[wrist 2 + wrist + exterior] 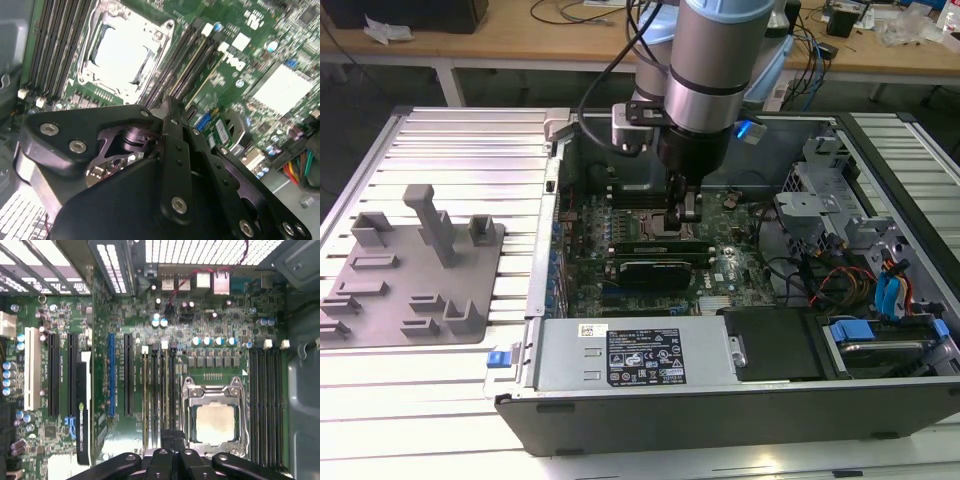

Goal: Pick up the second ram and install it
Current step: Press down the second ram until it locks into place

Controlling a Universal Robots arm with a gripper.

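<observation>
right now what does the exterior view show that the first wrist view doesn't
Exterior view alone: the open computer case on the slatted table, the grey moulded tray to its left in that view, the power supply, the drive bay with blue latches, and the arm reaching down into the case.

First wrist view alone: the rear ports and the white and blue expansion slots.

Both: the green motherboard, the memory slots beside the processor socket, and the hand low over those slots.

The end effector (172, 437) is shut; its links hide the slot ends; the surface (420, 420) is cropped.
</observation>
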